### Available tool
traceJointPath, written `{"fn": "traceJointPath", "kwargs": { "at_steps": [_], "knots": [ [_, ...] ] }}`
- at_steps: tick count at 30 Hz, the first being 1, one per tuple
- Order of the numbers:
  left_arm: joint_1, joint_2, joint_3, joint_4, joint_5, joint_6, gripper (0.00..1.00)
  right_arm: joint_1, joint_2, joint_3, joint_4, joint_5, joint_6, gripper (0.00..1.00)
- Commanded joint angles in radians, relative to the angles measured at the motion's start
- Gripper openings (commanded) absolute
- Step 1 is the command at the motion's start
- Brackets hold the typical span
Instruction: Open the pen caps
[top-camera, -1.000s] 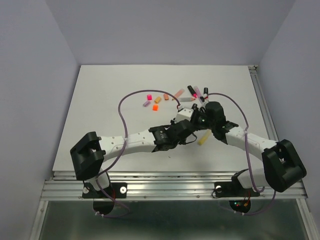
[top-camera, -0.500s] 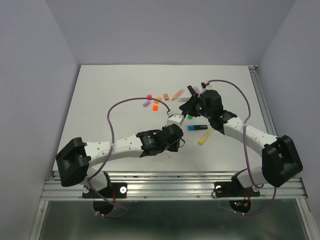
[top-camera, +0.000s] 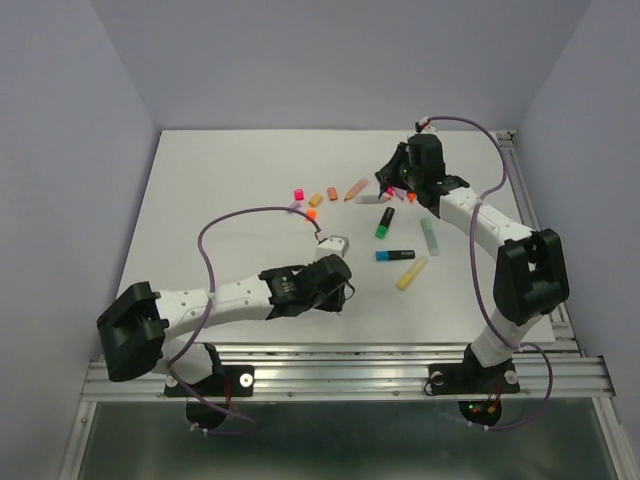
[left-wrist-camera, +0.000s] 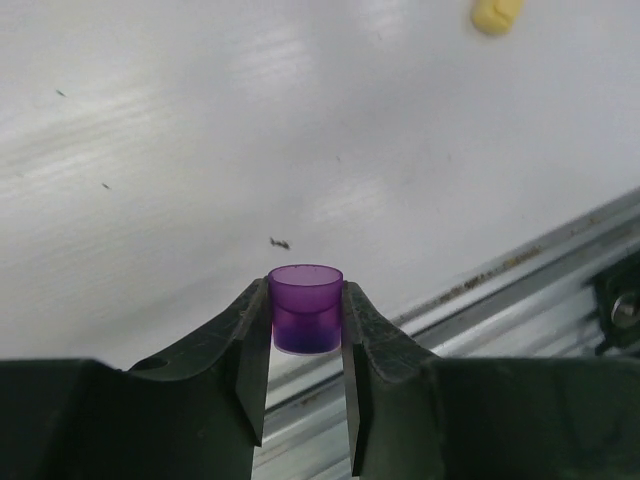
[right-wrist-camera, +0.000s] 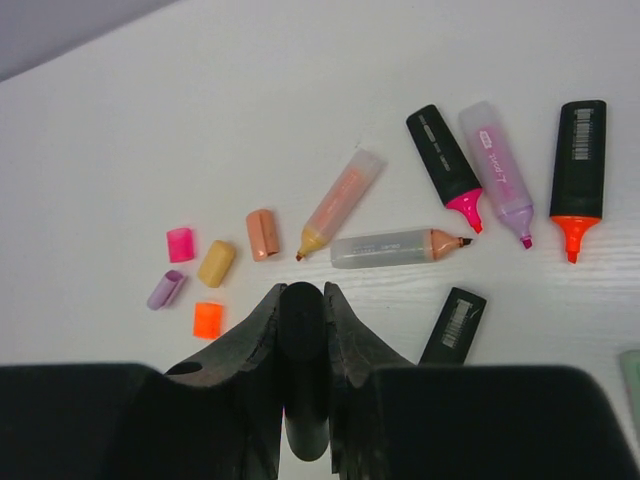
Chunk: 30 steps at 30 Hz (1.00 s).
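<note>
The left gripper (left-wrist-camera: 305, 322) was clamped on a small translucent purple plastic cap (left-wrist-camera: 305, 305). One black finger pressed each side, and the cap's rim stood just clear of the fingertips. It hung over the white table (left-wrist-camera: 200, 150) close to the metal rail (left-wrist-camera: 560, 290) at the near edge. The end of a pastel yellow pen (left-wrist-camera: 497, 12) lay well beyond it. From above, the left gripper (top-camera: 338, 290) sat well apart from the other scattered pieces.

The right gripper (right-wrist-camera: 302, 300) was closed tight on the rounded black barrel of a chunky pen (right-wrist-camera: 303, 330), which ran back between its fingers toward the camera. Just beyond and to the left lay five loose stubby caps:
- an orange cap (right-wrist-camera: 207, 319), nearest the fingers
- a lilac cap (right-wrist-camera: 166, 290)
- a yellow-orange cap (right-wrist-camera: 216, 263)
- a pink cap (right-wrist-camera: 180, 244)
- a peach cap (right-wrist-camera: 263, 233)

Ahead lay an uncapped pastel peach pen (right-wrist-camera: 340, 202) and a pale grey pen with a peach tip (right-wrist-camera: 395, 247). Farther right were a black pen with a pink tip (right-wrist-camera: 447, 167), a lilac pen (right-wrist-camera: 497, 170) and a black pen with an orange tip (right-wrist-camera: 577, 175). A short black barrel (right-wrist-camera: 453, 325) lay just beside the right finger.

From above, the right gripper (top-camera: 393, 187) hovered over the far half of the table, a little right of centre. A green-ended pen (top-camera: 383, 227), a blue-ended pen (top-camera: 396, 255) and a mint pen (top-camera: 429, 236) lay nearer the arm bases.
</note>
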Motion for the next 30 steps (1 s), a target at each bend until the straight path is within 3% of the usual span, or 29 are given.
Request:
{"fn": "traceJointPath", "kwargs": {
  "at_steps": [1, 7, 15, 20, 24, 26, 28, 29, 30],
  "knots": [
    [0.128, 0.071, 0.095, -0.048, -0.098, 0.022, 0.0, -0.029, 0.051, 0.083, -0.07, 0.039, -0.066, 0.01],
    [0.361, 0.234, 0.261, 0.006, -0.133, 0.106, 0.0, -0.105, 0.172, 0.18, -0.136, 0.053, -0.113, 0.01],
    [0.49, 0.544, 0.574, -0.066, -0.141, 0.177, 0.0, -0.116, 0.362, 0.286, -0.147, 0.122, -0.202, 0.01],
    [0.54, 0.661, 0.709, -0.102, -0.127, 0.202, 0.0, -0.118, 0.439, 0.352, -0.171, 0.188, -0.25, 0.01],
    [0.552, 0.719, 0.798, -0.115, -0.135, 0.214, 0.05, -0.118, 0.464, 0.361, -0.168, 0.191, -0.255, 0.12],
    [0.552, 0.754, 0.836, -0.128, -0.11, 0.217, 0.12, -0.118, 0.467, 0.363, -0.161, 0.193, -0.252, 0.2],
    [0.552, 0.774, 0.852, -0.129, -0.097, 0.218, 0.2, -0.118, 0.465, 0.363, -0.162, 0.191, -0.25, 0.26],
    [0.552, 0.777, 0.859, -0.132, -0.092, 0.22, 0.31, -0.119, 0.464, 0.363, -0.164, 0.193, -0.247, 0.32],
    [0.552, 0.779, 0.861, -0.134, -0.087, 0.222, 0.37, -0.118, 0.459, 0.363, -0.168, 0.191, -0.247, 0.44]
  ]
}}
